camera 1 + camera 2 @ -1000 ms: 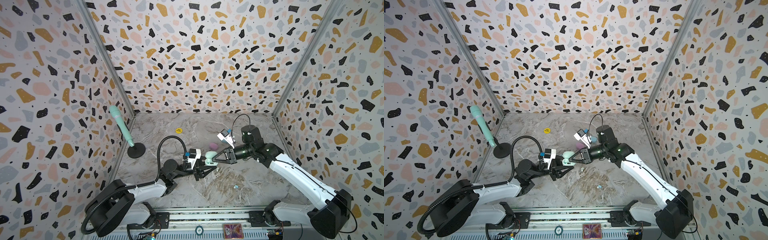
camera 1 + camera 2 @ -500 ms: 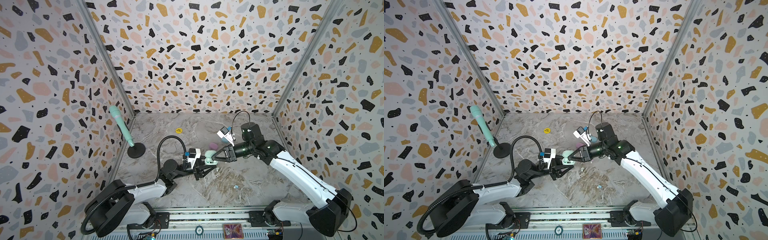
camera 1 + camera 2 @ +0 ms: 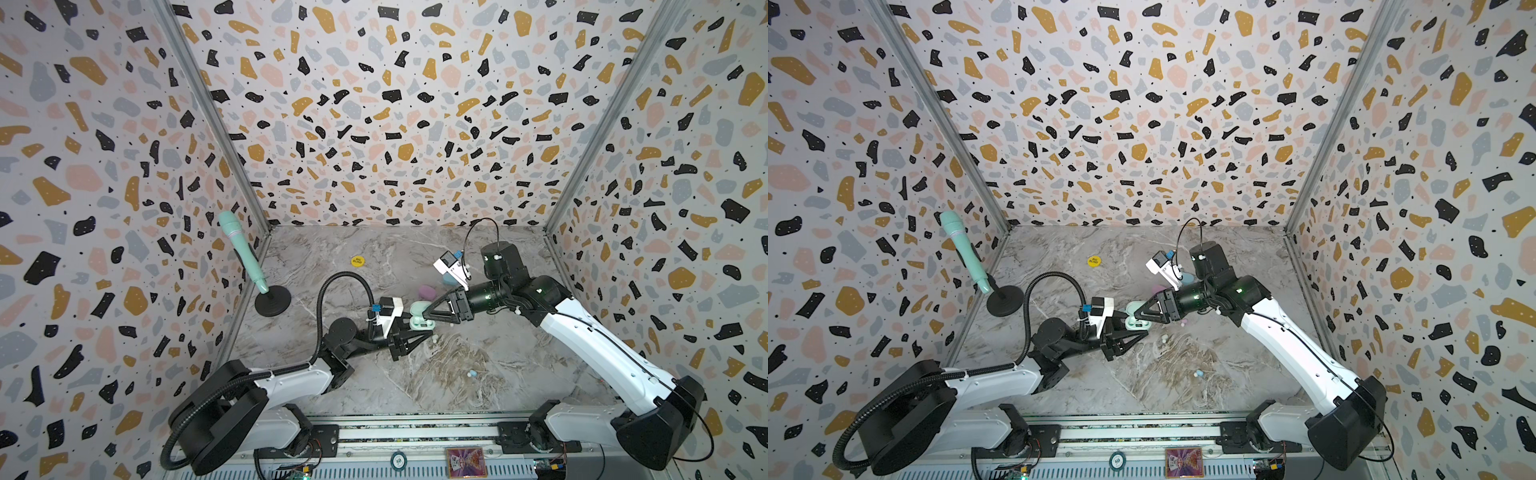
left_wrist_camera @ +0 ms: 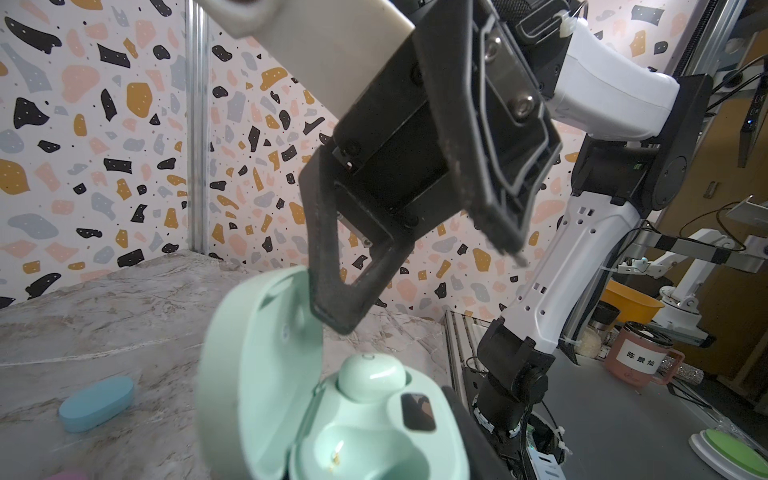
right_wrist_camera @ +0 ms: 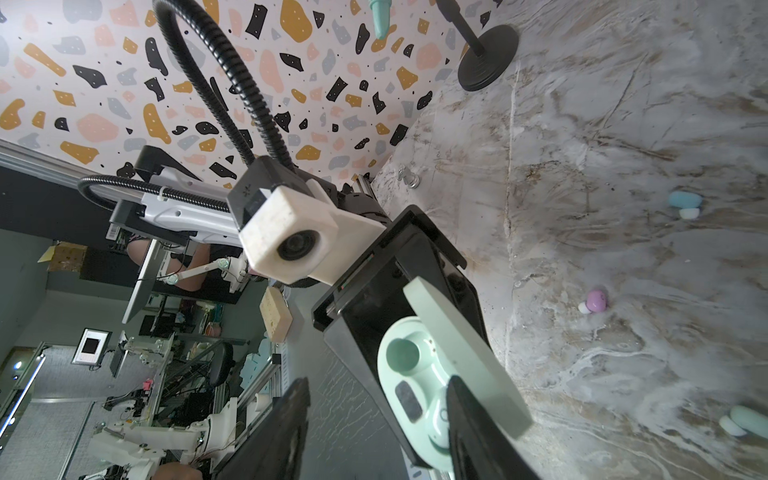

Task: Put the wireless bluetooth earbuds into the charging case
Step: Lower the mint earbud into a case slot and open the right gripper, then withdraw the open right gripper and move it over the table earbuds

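The right gripper (image 3: 429,318), pinched shut a second ago, now stands half parted and holds nothing, just above the charging case (image 4: 357,432); a mint earbud (image 4: 370,374) sits in its socket. The left gripper (image 3: 415,332) clamps the case. The case's raised lid (image 4: 257,365) stands just beside one right finger; a loose pink earbud (image 5: 596,301) lies on bare marble (image 3: 374,382) beyond

Open case (image 3: 422,319): mid-table, earbud (image 4: 370,376) seated inside.
Loose earbud (image 3: 471,373): front-right of it.
Closed cases (image 3: 427,292): just behind (right of centre).
Disc (image 3: 358,261): farther back.
Stand (image 3: 272,301): left edge.
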{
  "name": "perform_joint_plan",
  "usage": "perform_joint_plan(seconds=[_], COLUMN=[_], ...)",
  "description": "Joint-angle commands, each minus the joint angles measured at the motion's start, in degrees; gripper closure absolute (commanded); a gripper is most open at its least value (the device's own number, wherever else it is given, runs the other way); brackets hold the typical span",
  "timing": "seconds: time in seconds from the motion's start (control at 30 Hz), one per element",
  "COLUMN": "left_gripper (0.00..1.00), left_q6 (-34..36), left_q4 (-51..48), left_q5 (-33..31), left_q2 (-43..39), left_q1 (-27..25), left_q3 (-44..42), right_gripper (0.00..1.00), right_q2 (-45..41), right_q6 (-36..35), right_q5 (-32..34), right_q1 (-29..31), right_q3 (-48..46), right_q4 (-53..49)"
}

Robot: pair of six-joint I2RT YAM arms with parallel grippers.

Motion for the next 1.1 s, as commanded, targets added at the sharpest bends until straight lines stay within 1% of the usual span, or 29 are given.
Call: perform_joint_plan(seconds=[0.0, 0.33, 0.47, 0.57, 0.7, 0.8, 0.93, 1.07], left_gripper=[0.85, 0.85, 0.85, 0.85, 0.86, 0.86, 0.86, 0.86], left_q6=[3.1, 2.64, 2.58, 2.5, 2.32, 1.97, 1.81, 1.8], left_q4=[5.29, 3.24, 2.44, 1.81, 1.01, 0.62, -0.03, -0.65], left_q5=[3.39, 1.43, 0.76, -0.31, -1.4, -1.89, -2.76, -3.4], left_q2=[-2.26, -3.61, -3.75, -4.27, -5.28, -6.21, -7.43, -8.13], left_q1=[-1.7, -0.63, -0.19, 0.44, 1.37, 2.21, 2.66, 2.75], left_q3=[-0.07, 0.72, 0.67, 0.16, -0.89, -1.53, -2.0, -2.37], right_gripper=[0.41, 0.32, 0.29, 0.28, 0.29, 0.29, 0.29, 0.27], right_q2=[-1.26, -5.1, -6.98, -8.4, -10.76, -11.65, -10.74, -7.99], right_q6=[-2.34, -3.33, -3.75, -3.81, -2.08, -1.12, 2.42, 9.07], right_q5=[4.78, 2.58, 2.98, 4.01, 4.47, 5.35, 11.15, 21.8], right_q1=[-0.39, -0.4, -0.55, -2.3, -6.9, -9.15, -8.81, -5.54], right_q3=[2.45, 2.09, 1.36, 0.05, -3.45, -6.02, -11.1, -16.37], right_q4=[-2.28, -6.45, -8.21, -9.82, -9.59, -9.75, -7.44, -1.88])
